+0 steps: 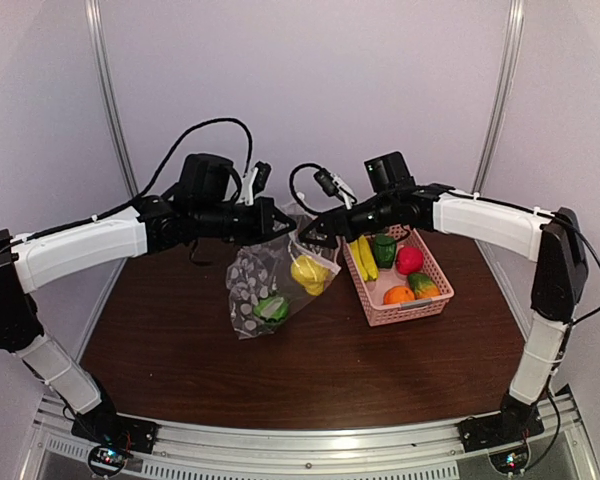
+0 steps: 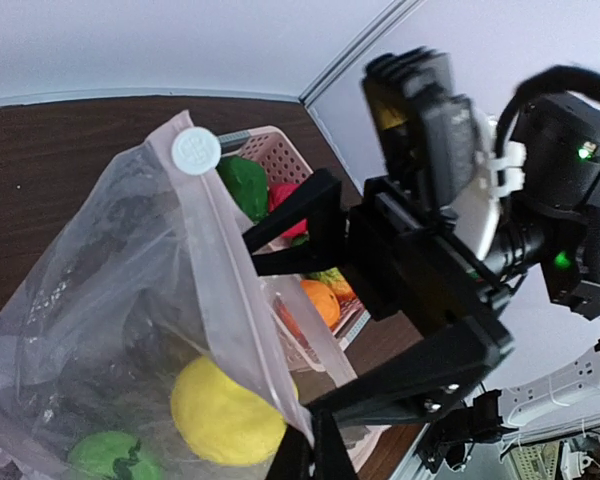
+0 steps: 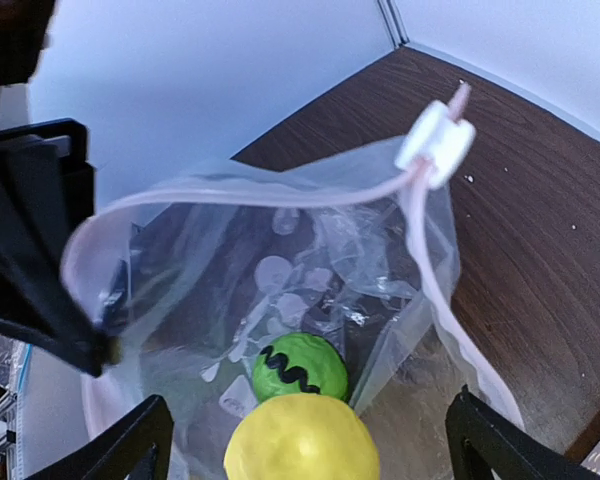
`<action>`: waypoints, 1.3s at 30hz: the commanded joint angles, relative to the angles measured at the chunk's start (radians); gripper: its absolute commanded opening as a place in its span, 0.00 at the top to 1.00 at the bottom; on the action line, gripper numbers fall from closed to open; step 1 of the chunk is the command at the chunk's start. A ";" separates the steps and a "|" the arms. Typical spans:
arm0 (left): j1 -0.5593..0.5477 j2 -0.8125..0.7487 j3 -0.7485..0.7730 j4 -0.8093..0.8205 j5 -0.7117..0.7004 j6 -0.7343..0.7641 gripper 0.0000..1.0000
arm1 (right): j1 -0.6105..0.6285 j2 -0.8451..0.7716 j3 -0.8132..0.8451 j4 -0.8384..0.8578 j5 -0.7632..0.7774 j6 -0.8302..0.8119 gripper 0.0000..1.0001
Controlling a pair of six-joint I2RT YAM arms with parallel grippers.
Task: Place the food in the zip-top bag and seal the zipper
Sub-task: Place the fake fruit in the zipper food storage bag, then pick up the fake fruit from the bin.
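The clear zip-top bag (image 1: 252,285) hangs open above the table. My left gripper (image 1: 283,222) is shut on its rim, and its jaws (image 2: 315,445) pinch the zipper strip (image 2: 225,270). The white slider tab (image 3: 435,145) sits at the far end of the mouth. Inside lie a yellow fruit (image 3: 302,445) and a green striped ball (image 3: 300,365). My right gripper (image 3: 305,425) stands wide open over the mouth, its fingers well apart on either side of the yellow fruit, not touching it. It appears in the top view as the right gripper (image 1: 310,235).
A pink latticed basket (image 1: 435,300) stands to the right of the bag. It holds a banana bunch (image 1: 363,258), a green pepper (image 1: 383,248), a red fruit (image 1: 409,260), an orange (image 1: 398,295) and an orange-green piece (image 1: 423,285). Both arms meet over the table's back middle.
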 commanded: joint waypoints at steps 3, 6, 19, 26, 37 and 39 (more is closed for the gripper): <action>0.020 0.008 -0.010 -0.055 -0.038 0.068 1.00 | -0.018 -0.151 0.024 -0.025 -0.139 0.007 0.03; 0.042 -0.041 0.055 -0.206 -0.134 0.138 1.00 | -0.101 -0.199 0.025 -0.021 -0.181 0.047 0.04; 0.031 0.032 0.042 -0.065 0.002 0.124 1.00 | -0.328 -0.131 -0.020 -0.320 0.410 -0.283 0.15; 0.031 0.052 0.002 -0.054 0.018 0.077 1.00 | -0.334 0.024 0.082 -0.444 0.608 -0.455 0.08; 0.031 0.017 -0.047 -0.036 0.007 0.075 1.00 | -0.334 0.208 0.184 -0.519 0.736 -0.572 0.05; 0.031 0.009 -0.048 -0.043 -0.001 0.078 1.00 | -0.333 0.231 0.186 -0.533 0.732 -0.575 0.05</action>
